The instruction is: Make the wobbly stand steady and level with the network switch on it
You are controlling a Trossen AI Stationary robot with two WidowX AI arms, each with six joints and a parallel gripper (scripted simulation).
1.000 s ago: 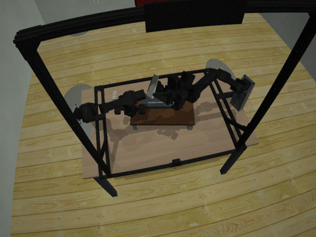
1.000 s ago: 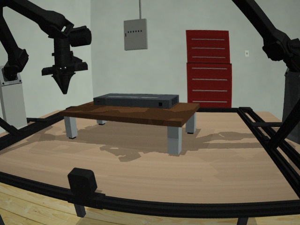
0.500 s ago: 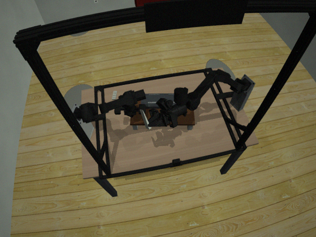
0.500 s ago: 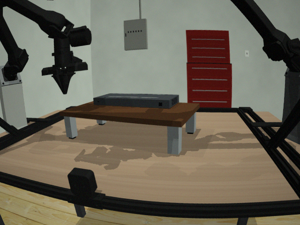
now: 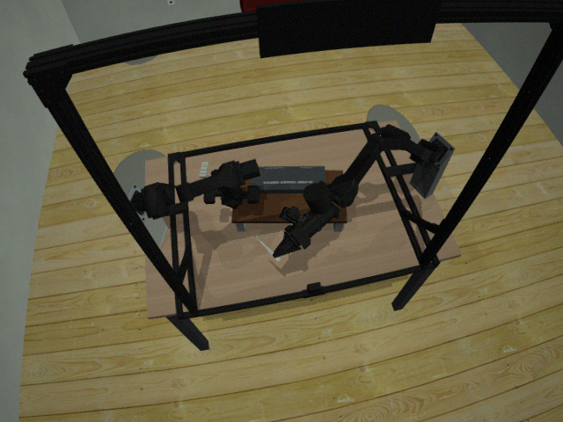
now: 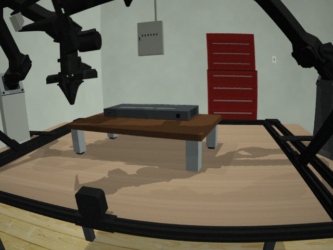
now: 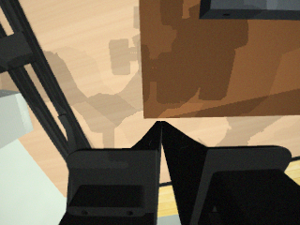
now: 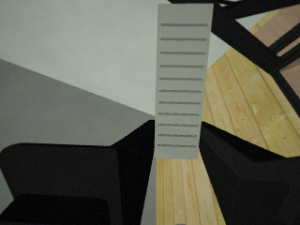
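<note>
The brown stand (image 5: 268, 207) (image 6: 150, 126) (image 7: 267, 70) has grey legs, and its top slopes down towards the front right leg (image 6: 193, 155) in the exterior view. Black feet show under the other legs; none shows under this one. The dark network switch (image 5: 290, 174) (image 6: 145, 113) (image 7: 253, 10) lies on the rear part of the top. My left gripper (image 6: 71, 103) (image 7: 160, 125) is shut and empty, above the stand's front left corner. My right gripper (image 5: 275, 255) (image 6: 20, 29) (image 8: 175, 127) is shut on a grey ridged wedge (image 5: 265, 245) (image 6: 16, 22) (image 8: 185, 58), raised in front of the stand.
A pale ridged strip (image 5: 204, 169), perhaps another wedge, lies on the table at the back left. A black frame (image 5: 254, 301) (image 6: 188, 230) borders the table, with a small black box (image 5: 313, 288) (image 6: 91, 200) at its front. My right arm reaches over the stand.
</note>
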